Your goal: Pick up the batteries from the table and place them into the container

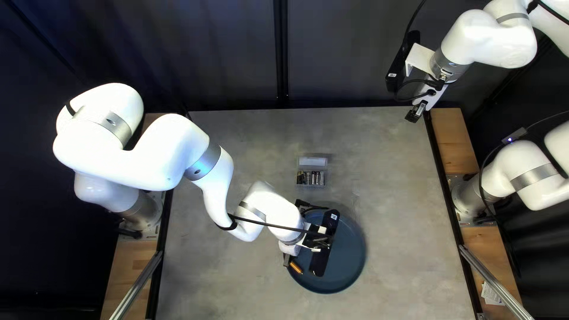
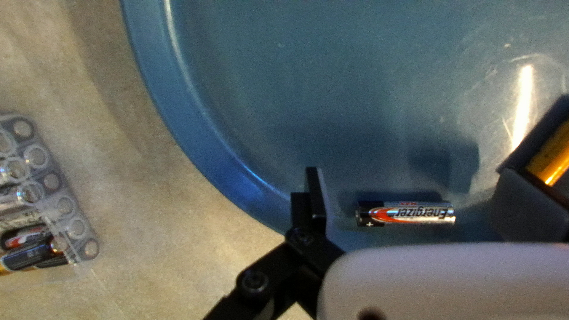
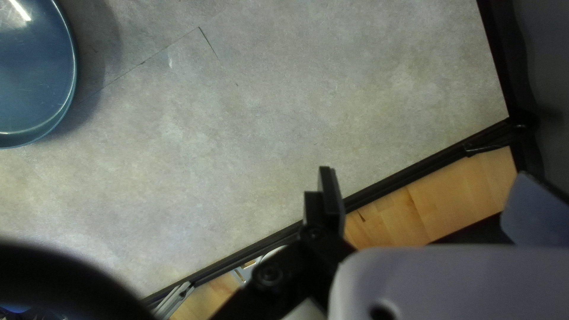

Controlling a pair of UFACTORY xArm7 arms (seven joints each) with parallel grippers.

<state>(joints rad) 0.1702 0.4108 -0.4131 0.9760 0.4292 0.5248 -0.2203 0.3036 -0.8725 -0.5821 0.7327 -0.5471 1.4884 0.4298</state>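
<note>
While a few batteries already sit in the clear box (image 1: 312, 161), two more are at the blue plate (image 1: 351, 255), so I think the job is at the picking-up step. The silver battery (image 2: 406, 213) lies on its side in the plate, near the rim, with nothing gripping it. The orange battery (image 1: 296, 267) shows over the plate's edge, close by my left gripper (image 1: 288, 259). A grey block (image 2: 530, 216) hides part of it in the left wrist view, but it is just lying there, not held up. My left gripper is open, not squeezed tight. My right gripper (image 1: 414, 114) is up near the table's far right corner, well apart from the plate, and it is open and empty. The next move seems to hang on the silver battery, between my left gripper's open fingers. Once it is held, my left arm should lift it over the rim, take it to the box, and turn it to fit a round slot. Before that, the arm should go down slowly, line up across its thin middle, and then grip. The orange battery can come after that. Batteries are round, so a small bump could make one roll away, and a crooked drop could leave it lying on top of the others.
</note>
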